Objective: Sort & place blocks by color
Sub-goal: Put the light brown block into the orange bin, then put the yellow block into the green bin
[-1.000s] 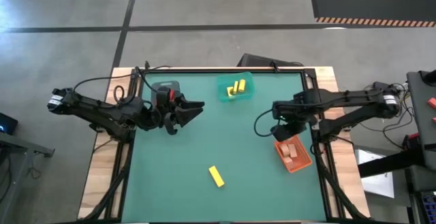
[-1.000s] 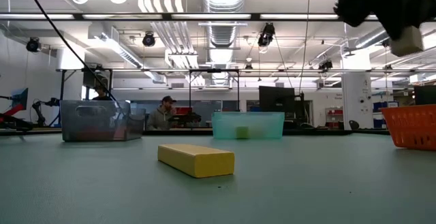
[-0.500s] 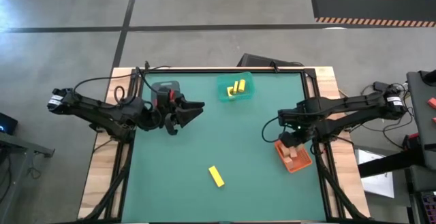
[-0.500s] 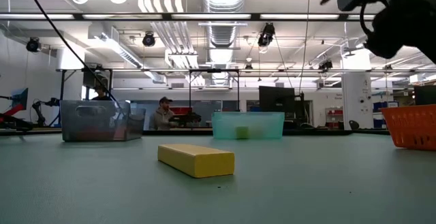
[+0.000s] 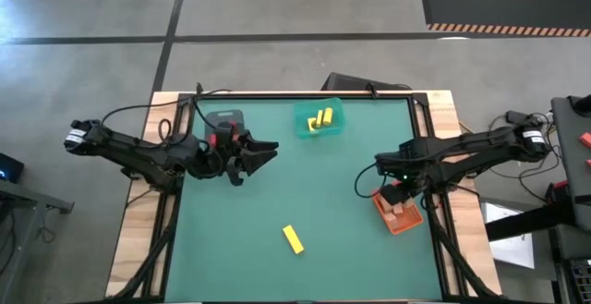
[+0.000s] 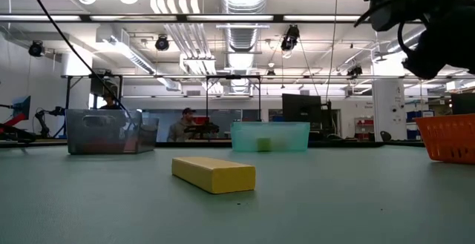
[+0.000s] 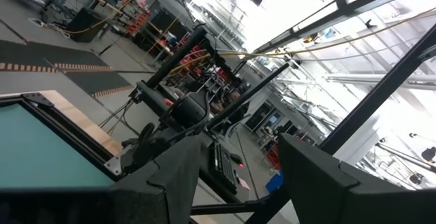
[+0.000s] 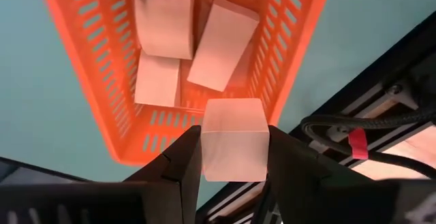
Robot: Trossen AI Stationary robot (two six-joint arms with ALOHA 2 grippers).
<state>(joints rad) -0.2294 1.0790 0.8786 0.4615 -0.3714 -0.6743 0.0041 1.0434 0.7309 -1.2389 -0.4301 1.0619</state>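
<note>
Moved since a second ago: right gripper has travelled from beside the orange slotted plastic bin to directly over it; left arm and all loose blocks are unchanged.
Left gripper: hovers at about 10 o'clock on the green table mat, just in front of the grey bin; fingers spread apart with nothing between them, so this arm looks to be waiting.
Grey bin: at 10 to 11 o'clock, partly hidden by the left arm from above; low view shows reddish contents through its clear wall, which the high view does not.
Yellow bar block: lies alone on the mat at about 6 o'clock, well apart from both grippers, not yet sorted.
Teal bin: at 12 o'clock, holding yellow blocks.
Right gripper: at about 4 o'clock, fingers clamped on a tan plain-wood cube, held above the bin mouth, probably so it can drop in with its own colour.
Orange bin: right wrist view shows three tan wooden blocks already lying inside; the high view hides much of this behind the arm.
Low view: shows only the right arm's dark bulk above the orange bin, not the cube.
</note>
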